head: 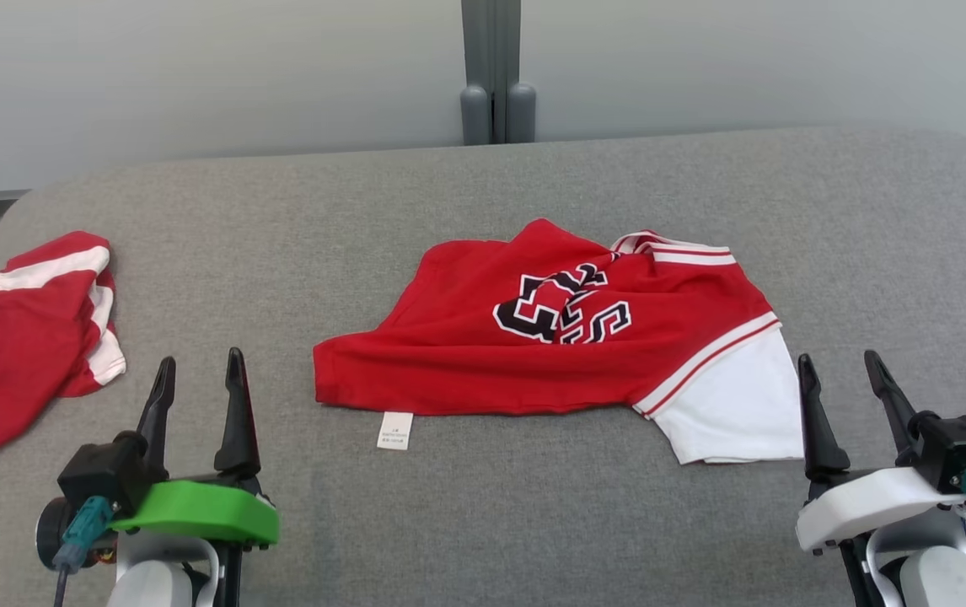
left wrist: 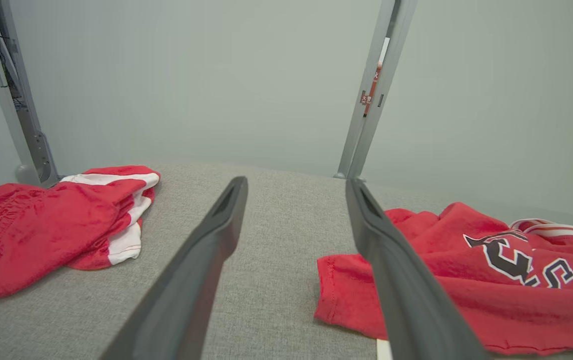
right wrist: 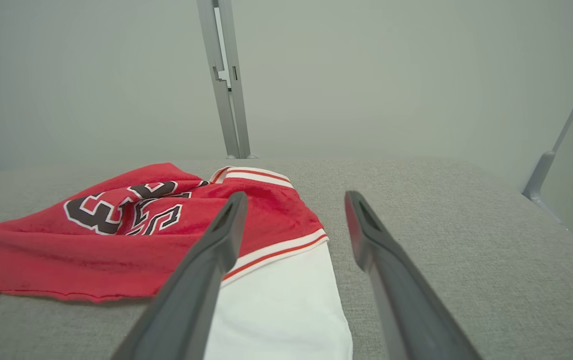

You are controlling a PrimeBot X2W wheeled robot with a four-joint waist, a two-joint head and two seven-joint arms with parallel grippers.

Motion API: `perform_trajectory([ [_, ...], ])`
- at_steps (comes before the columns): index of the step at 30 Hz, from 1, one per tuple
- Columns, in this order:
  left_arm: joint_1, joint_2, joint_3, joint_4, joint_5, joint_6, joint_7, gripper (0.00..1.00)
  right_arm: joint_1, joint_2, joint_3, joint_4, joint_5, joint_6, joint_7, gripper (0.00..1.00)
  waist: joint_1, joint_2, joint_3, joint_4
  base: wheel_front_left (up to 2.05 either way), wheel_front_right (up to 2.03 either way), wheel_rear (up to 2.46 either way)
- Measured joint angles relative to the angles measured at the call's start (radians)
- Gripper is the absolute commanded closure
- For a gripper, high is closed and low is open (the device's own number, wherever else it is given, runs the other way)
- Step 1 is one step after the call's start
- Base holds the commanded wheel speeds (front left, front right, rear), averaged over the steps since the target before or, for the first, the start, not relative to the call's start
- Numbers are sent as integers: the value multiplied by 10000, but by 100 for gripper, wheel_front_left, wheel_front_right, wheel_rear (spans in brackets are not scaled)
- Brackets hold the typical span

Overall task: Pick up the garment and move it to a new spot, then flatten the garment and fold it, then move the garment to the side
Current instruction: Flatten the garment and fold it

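- A crumpled red garment (head: pixel 550 337) with black-and-white lettering and one white sleeve lies around the middle of the grey fabric-covered surface (head: pixel 483 523).
- The left gripper (head: pixel 201 361), near the front-left corner, is spread wide and empty.
- The right gripper (head: pixel 837 361), near the front-right corner, is also wide and empty, just beside the white sleeve.
- A bunched red-and-white cloth (head: pixel 19 337) lies at the left edge.

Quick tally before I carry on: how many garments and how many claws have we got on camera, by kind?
Garments: 2, the lettered red shirt in the middle and the red-and-white garment at far left.
Claws: 2, the left claw and the right claw, both open and empty.
Total: 4
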Motion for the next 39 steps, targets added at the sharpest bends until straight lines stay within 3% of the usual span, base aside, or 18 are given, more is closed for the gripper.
perform_trajectory([
  [10, 1065, -255, 163, -470, 487, -418, 0, 0, 442, 217, -115, 426, 79, 0, 2, 0, 0, 0, -584, 73, 0, 0, 0],
  [30, 1260, -295, 142, -150, 345, -520, 0, 0, 505, 314, 33, 508, 86, 0, -84, 0, 0, 0, -733, -177, 0, 0, 0],
  [35, 1119, -295, -199, 731, 13, -497, 2, 0, 259, 324, -274, 491, 171, 0, 267, 0, 0, 0, -614, -123, 0, 0, 0],
  [39, 305, -307, -663, 2146, 79, -251, -2, 0, -313, 322, -566, 815, 219, 0, 1530, 0, 0, 0, -421, -146, 0, 0, 0],
])
